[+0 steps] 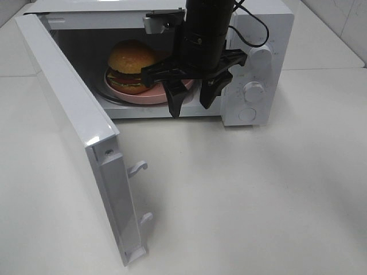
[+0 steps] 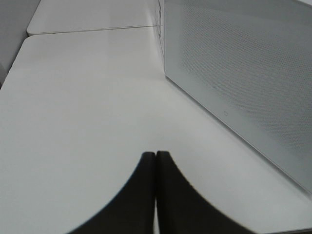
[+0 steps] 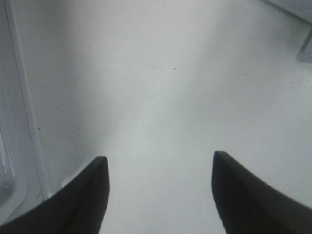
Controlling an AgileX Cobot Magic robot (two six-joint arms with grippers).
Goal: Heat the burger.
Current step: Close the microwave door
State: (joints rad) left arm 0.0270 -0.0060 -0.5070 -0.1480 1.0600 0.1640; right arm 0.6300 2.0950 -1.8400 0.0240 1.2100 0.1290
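Observation:
The burger [image 1: 133,60], with a golden-brown bun and green lettuce, sits on a pink plate [image 1: 150,96] inside the open white microwave [image 1: 269,23]. My right gripper [image 1: 190,107] is open and empty, pointing down just in front of the oven opening, to the right of the burger and apart from it. In the right wrist view it [image 3: 158,158] shows spread black fingers over the bare tabletop. My left gripper [image 2: 156,154] is shut and empty above the table beside the door's dotted outer face [image 2: 243,73]. The left arm is out of the exterior view.
The microwave door [image 1: 74,109] stands swung wide open to the front left, with two latch hooks [image 1: 137,168] on its edge. Two dials [image 1: 253,89] and a button are on the control panel at the right. The white table [image 1: 258,200] extends in front.

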